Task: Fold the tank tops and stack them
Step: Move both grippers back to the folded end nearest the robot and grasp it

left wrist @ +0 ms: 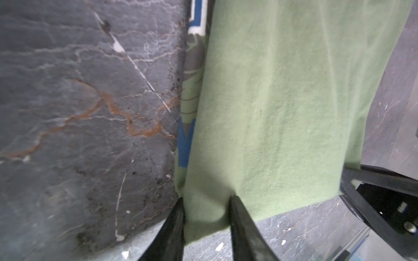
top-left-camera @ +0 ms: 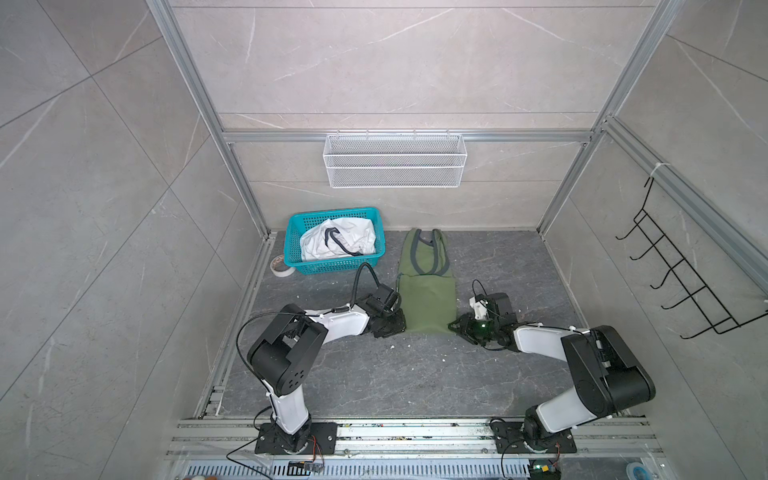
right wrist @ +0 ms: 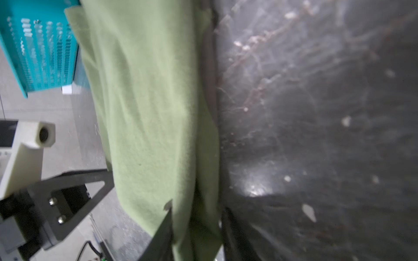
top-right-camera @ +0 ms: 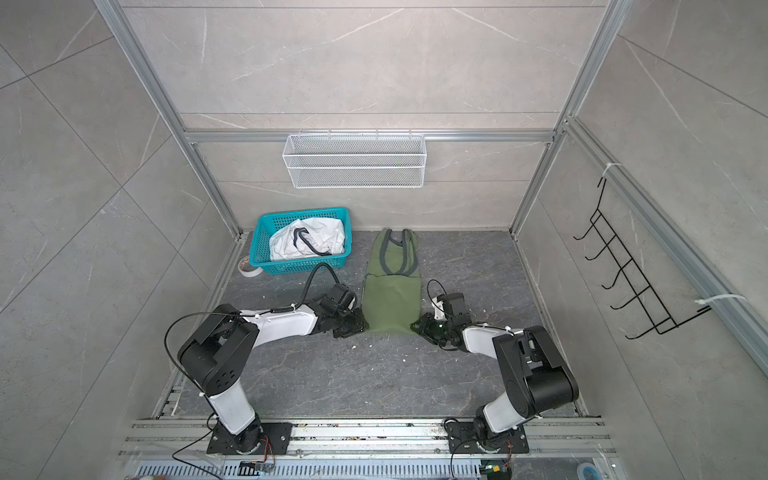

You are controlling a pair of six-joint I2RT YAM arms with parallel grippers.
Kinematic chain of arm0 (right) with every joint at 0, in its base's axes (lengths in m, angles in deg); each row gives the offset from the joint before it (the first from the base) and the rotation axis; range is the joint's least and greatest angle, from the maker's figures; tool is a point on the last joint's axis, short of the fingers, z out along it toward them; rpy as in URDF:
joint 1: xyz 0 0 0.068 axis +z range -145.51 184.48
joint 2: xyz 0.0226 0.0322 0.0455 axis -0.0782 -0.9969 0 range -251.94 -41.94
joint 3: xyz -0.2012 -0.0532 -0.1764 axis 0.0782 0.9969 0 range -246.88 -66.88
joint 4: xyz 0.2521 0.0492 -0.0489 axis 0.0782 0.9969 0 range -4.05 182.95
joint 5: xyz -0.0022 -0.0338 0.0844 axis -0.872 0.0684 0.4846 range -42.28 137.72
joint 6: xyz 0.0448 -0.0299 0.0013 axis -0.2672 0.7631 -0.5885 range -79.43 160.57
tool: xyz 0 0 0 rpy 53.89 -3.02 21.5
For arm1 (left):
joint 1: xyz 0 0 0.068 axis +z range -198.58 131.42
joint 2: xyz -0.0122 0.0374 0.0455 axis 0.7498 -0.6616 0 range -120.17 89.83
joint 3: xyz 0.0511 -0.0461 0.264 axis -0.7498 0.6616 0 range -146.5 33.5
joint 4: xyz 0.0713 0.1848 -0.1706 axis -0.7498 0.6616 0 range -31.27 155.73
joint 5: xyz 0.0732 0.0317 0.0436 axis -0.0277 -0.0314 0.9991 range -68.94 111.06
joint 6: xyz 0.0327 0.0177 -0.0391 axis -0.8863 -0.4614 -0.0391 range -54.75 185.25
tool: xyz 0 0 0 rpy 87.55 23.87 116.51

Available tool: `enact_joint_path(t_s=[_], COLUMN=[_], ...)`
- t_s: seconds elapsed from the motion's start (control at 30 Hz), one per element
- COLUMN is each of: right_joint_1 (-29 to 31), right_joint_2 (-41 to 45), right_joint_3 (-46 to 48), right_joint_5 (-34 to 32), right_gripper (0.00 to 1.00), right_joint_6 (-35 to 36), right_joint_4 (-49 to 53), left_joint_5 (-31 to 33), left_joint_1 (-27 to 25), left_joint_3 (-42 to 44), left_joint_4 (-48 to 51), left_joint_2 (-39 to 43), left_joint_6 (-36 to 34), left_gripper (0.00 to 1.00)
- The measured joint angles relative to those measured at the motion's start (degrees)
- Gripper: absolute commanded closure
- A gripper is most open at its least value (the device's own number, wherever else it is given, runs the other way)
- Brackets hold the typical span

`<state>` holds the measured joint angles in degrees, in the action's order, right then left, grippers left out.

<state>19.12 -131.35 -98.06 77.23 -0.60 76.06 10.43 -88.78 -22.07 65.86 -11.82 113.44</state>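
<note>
Left tool (top-left-camera: 395, 326) sits at the near left corner of the green top (top-left-camera: 426, 299), and the right tool (top-left-camera: 457, 327) is at the near right corner. Both have their jaws drawn in on cloth. In the left wrist view the fingers (left wrist: 176, 226) flank a bunched corner with puckers at the tips. The right wrist view shows the same, with green cloth filling the gap. In both top views the right corner pulls to a point toward its tool, so I read both as gripping, but I can't judge how firmly. The green top lies mid worktop (top-left-camera: 374, 374), already narrowed into a long strip, straps toward the far wall and lower body folded up. A sliver of its blue-and-cream graphic (left wrist: 196, 13) peeks out along the folded edge. The white top (top-left-camera: 338, 243) is crumpled in the teal basket (top-left-camera: 332, 214) at far left, not folded. Step in hand, as I judge it, is the straightening of the green top, near edge pulled toward the arms. The next move calls for both tools to stay low together at even height, draw the near edge back toward the arms, keep the strip taut and the layers aligned, then let go. After that comes the white top, roughly half the job left.
</note>
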Motion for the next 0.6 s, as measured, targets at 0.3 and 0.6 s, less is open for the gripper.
enact_joint_path(t_s=[0.3, 0.6], right_joint_1=[0.90, 4.04], right_joint_2=[5.75, 15.56], right_joint_3=[0.00, 3.85], right_joint_5=[-3.48, -4.85], right_gripper=[1.00, 1.00], right_joint_6=[2.49, 2.56], right_joint_4=[8.50, 14.99], left_joint_5=[1.38, 3.52], left_joint_1=[-2.14, -6.58], left_joint_3=[3.37, 10.78], left_joint_4=[-3.06, -3.80], left_joint_2=[1.40, 8.81], left_joint_6=[1.81, 4.35], left_gripper=[0.94, 1.00])
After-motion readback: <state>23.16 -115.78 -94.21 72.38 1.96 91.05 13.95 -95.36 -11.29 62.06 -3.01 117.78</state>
